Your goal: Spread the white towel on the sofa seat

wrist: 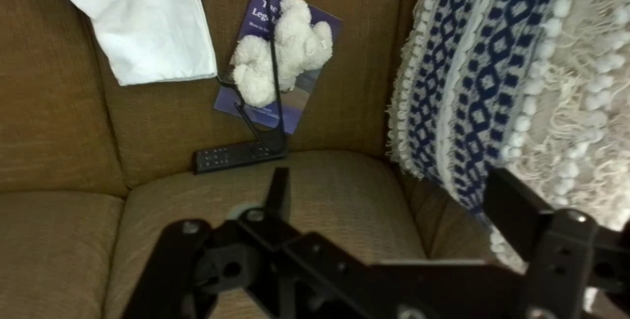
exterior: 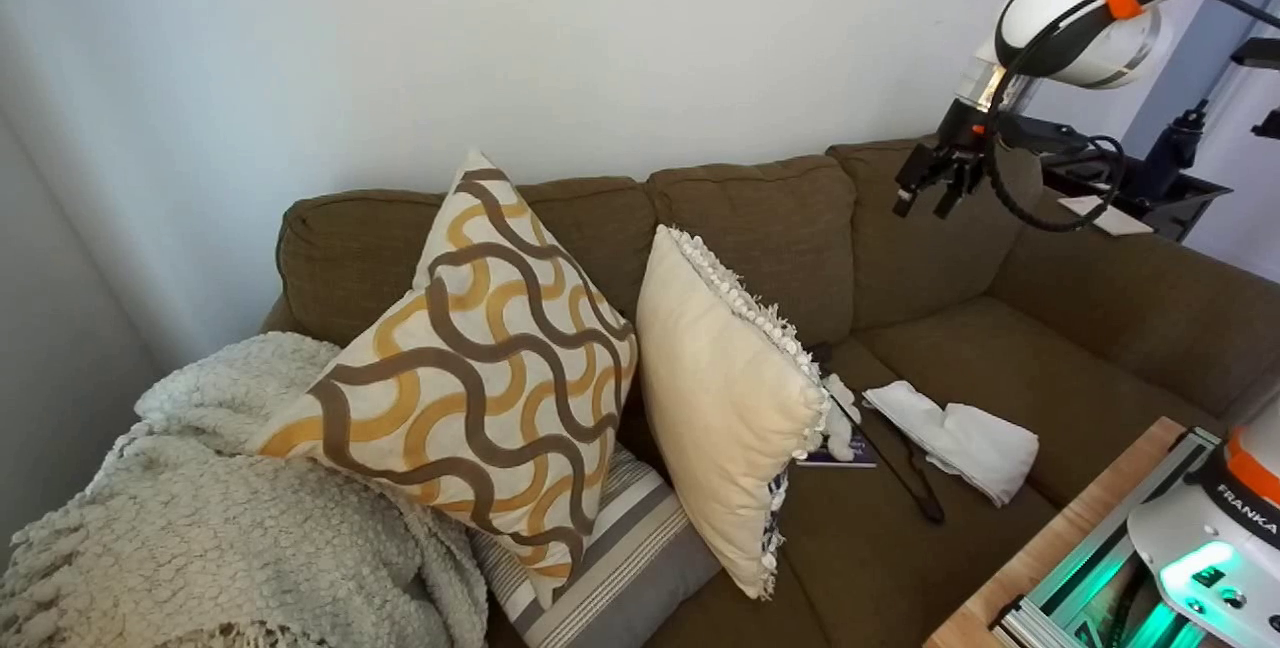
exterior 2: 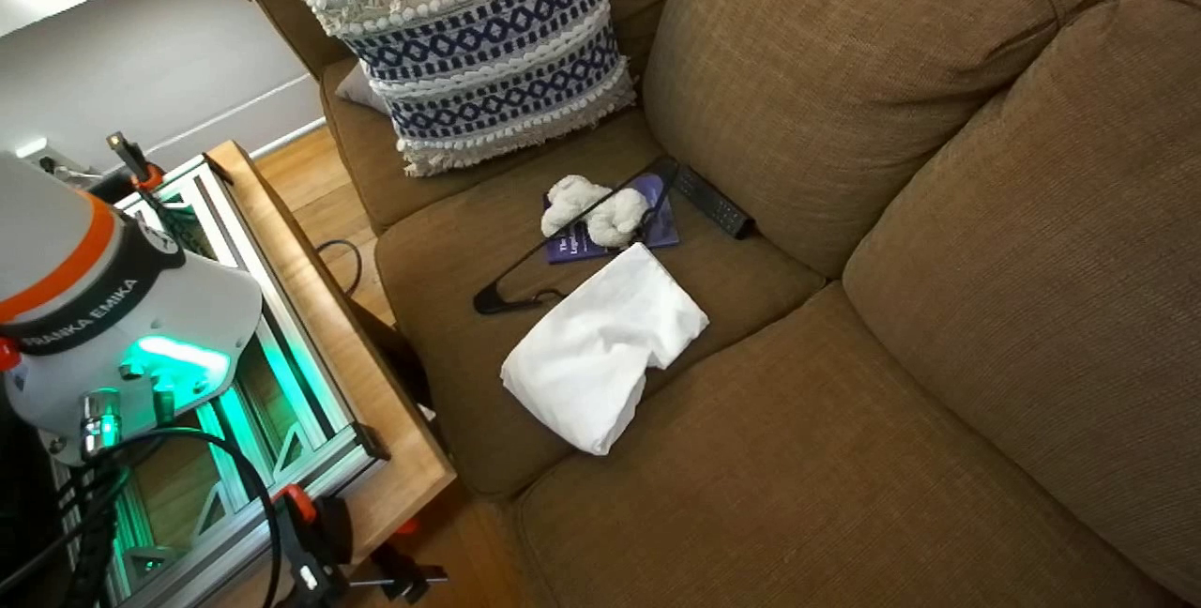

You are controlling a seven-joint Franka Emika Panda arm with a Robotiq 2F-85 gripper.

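The white towel lies folded in a rumpled, compact shape on the brown sofa seat. In an exterior view the towel lies across the seam between two seat cushions and touches a black hanger. In the wrist view part of the towel shows at the upper left, cut off by the frame edge. My gripper is raised well above the sofa, in front of the backrest, apart from the towel. In the wrist view its two fingers are wide apart with nothing between them.
Beside the towel lie a black hanger, a white plush toy, a purple book and a black remote. A fringed pillow and a patterned pillow stand nearby. The robot's wooden table borders the sofa.
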